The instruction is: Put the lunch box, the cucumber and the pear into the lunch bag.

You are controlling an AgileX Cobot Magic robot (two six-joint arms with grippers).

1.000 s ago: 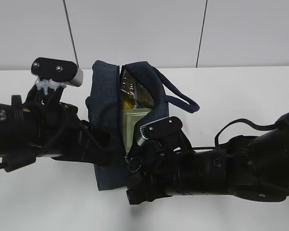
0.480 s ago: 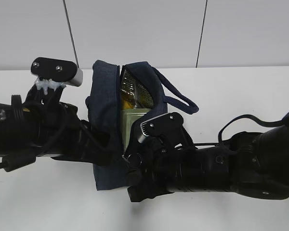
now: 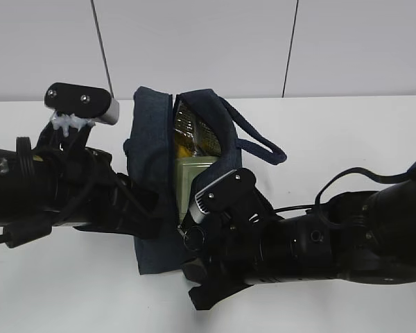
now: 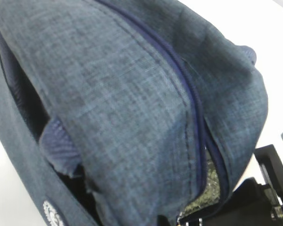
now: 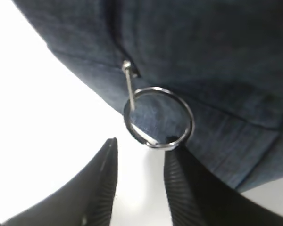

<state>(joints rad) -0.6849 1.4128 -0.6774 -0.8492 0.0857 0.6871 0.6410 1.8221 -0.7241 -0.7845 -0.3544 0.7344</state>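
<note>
The lunch bag [image 3: 156, 187] stands mid-table, unzipped, the lunch box [image 3: 193, 177] inside. A white logo [image 4: 53, 213] at its 7 o'clock is unreadable. The right gripper [image 5: 139, 181] gapes, empty, under the ring pull [image 5: 158, 117]. The left gripper is hidden, clenched.

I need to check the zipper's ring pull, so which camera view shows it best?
The right wrist view: the ring pull hangs sharp and close, just beyond the open right gripper. The exterior view shows it small beside the arm; the left wrist view doesn't show it.

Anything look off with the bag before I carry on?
The lunch bag gapes along its zipper, with the lunch box showing in the opening. The ring pull hangs free; the right gripper is open just below it.
</note>
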